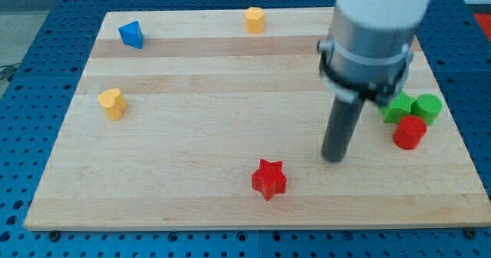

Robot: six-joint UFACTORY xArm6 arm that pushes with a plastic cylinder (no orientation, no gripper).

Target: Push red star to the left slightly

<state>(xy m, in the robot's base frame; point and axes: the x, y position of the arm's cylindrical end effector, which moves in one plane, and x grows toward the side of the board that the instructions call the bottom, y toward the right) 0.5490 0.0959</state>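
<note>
The red star point(268, 179) lies on the wooden board point(199, 120) near the view's bottom, a little right of centre. My tip point(334, 159) rests on the board to the right of the star and slightly above it, apart from it by a clear gap. The rod hangs from the grey and white arm head at the view's top right.
A red cylinder point(409, 132), a green star point(398, 107) and a green cylinder point(426, 108) cluster at the right edge. A yellow hexagon block point(255, 19) sits at the top, a blue triangle point(131, 34) at the top left, a yellow heart point(113, 103) at the left.
</note>
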